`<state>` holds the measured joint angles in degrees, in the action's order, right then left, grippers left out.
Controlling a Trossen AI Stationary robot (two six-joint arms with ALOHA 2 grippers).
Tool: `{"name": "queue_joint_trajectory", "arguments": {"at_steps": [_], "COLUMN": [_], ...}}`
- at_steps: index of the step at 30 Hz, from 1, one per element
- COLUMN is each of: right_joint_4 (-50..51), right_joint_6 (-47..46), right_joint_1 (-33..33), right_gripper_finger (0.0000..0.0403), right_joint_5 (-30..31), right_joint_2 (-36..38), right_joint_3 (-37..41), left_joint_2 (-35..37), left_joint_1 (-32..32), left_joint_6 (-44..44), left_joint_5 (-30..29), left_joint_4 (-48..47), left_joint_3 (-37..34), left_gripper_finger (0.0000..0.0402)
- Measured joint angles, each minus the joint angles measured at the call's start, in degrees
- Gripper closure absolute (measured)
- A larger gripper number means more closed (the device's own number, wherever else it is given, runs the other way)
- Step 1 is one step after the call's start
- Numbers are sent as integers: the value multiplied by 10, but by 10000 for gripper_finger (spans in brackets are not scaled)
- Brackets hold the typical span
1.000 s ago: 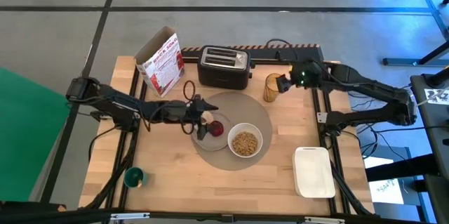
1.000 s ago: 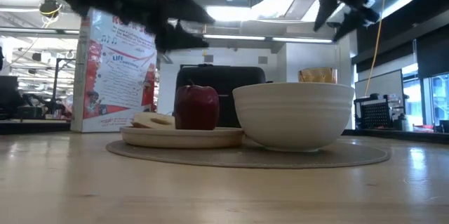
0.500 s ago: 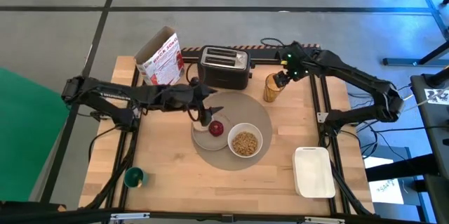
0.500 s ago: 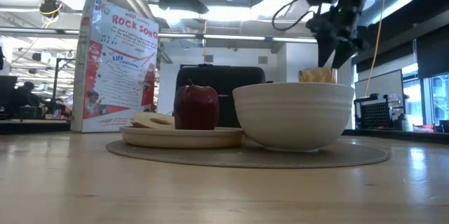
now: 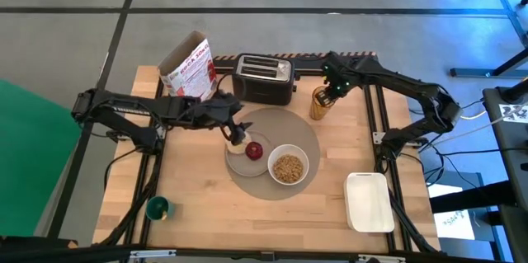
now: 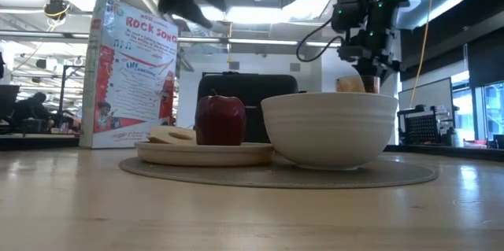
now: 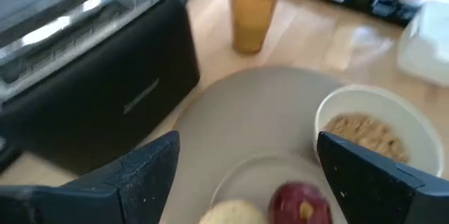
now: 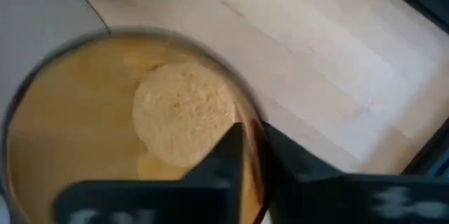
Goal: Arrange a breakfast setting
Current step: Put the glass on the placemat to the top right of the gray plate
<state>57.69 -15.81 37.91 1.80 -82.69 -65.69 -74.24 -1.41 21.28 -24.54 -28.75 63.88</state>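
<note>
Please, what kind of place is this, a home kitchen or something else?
Probably a robotics lab, not a home: a wooden table inside a metal frame, an open hall with ceiling lights behind the cereal box, and a staged toaster.

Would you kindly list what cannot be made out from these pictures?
- Metal spoon: in no view.
- Amber cup: low view, lower part hidden behind the white bowl.
- Toaster: low view, partly behind the red apple and the white bowl.
- Cereal-box text: high view, too small.
</note>
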Motion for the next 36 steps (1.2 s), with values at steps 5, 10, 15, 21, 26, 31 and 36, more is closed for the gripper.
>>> {"name": "queue_joint_trajectory", "arguments": {"at_steps": [5,10,15,21,26,31,36], "right_joint_4": [42,108,86,15,-51,-85,-87], "right_joint_6": [1,-23,-66,-112,-133,-169,-187], "right_joint_1": [-5,-58,-135,-201,-222,-234,-242], "right_gripper_finger": [388,395,399,400,401,401,402], "right_joint_5": [-14,19,30,10,24,46,85], "right_joint_2": [8,14,14,4,-30,-70,-82], "right_joint_3": [-14,-91,-153,-165,-166,-165,-165], "left_joint_2": [0,0,0,0,-8,-32,-59], "left_joint_1": [0,0,0,13,38,57,80], "left_joint_6": [12,47,54,-70,-195,-217,-146], "left_joint_5": [-15,-4,3,25,65,71,41], "left_joint_4": [-79,-132,-131,33,142,243,242], "left_joint_3": [0,0,0,0,0,0,-1], "left_gripper_finger": [87,93,94,94,94,94,102]}}
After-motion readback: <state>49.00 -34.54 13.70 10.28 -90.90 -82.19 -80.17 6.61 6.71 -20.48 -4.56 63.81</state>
